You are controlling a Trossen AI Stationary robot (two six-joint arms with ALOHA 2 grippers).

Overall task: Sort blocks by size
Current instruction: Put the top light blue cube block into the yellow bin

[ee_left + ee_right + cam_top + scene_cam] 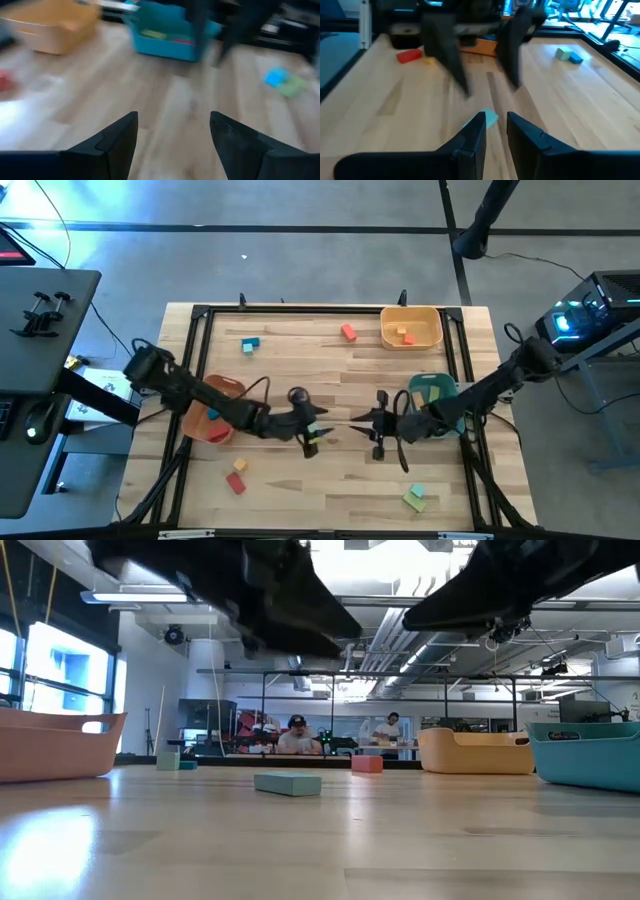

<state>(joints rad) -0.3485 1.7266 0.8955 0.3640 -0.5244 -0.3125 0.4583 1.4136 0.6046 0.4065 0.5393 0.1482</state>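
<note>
Collision risk: my left gripper (312, 430), fingers wide and empty, and right gripper (372, 423), fingers narrow and empty, face each other over a teal block (488, 118) mid-surface; I judge both reaching would clash.

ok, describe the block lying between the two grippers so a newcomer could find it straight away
Start at the table's middle, where the left gripper and right gripper face each other, open and empty. A flat teal block lies on the wood between them, just beyond the right fingertips in its wrist view. It lies alone mid-table; the other loose blocks sit out near the edges.
</note>
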